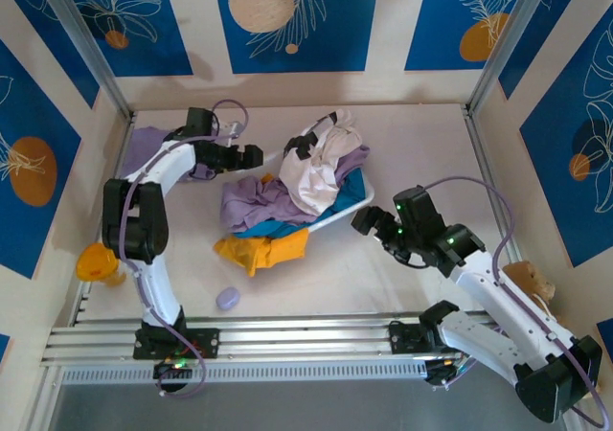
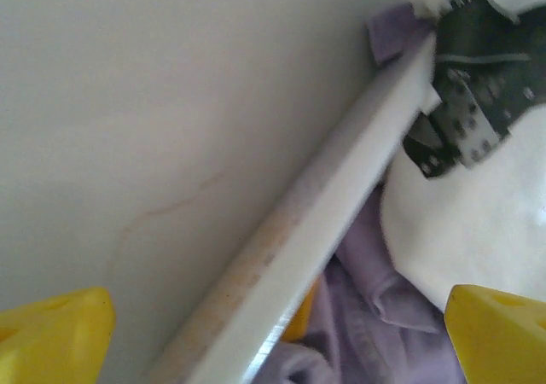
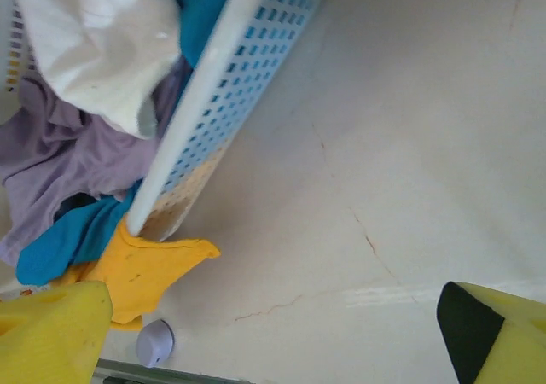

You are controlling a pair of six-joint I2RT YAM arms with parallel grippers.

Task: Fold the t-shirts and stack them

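White perforated plastic basket (image 1: 350, 208) stands upright on the pale table (image 1: 412, 144), and the t-shirts are a crumpled heap in and around it. The large white shirt with black printed patches (image 1: 321, 177) sits on top. The lavender-purple shirt (image 1: 254, 201) spills over the near-left side, with the teal shirt (image 1: 278, 228) and the yellow-orange shirt (image 1: 259, 249) trailing onto the table below it.

By my reading, nothing is folded and no stack has begun, so the whole job remains.

The left gripper (image 1: 251, 155) hovers just beside the heap's far-left edge, fingers spread apart and holding nothing. The right gripper (image 1: 362, 220) hangs near the basket's right end, equally wide and empty.

From above, more lavender cloth (image 1: 144, 148) shows flat beyond the left arm, and a brown teddy bear (image 1: 532, 280) sits at the right edge.

The left wrist view adds close detail: the basket's rim runs diagonally, and the black patches (image 2: 469, 85) carry a dotted pattern.

The right wrist view shows the basket's gridded wall, thin cracks in the tabletop, and a small round lavender blob (image 3: 155, 343) near the front rail.
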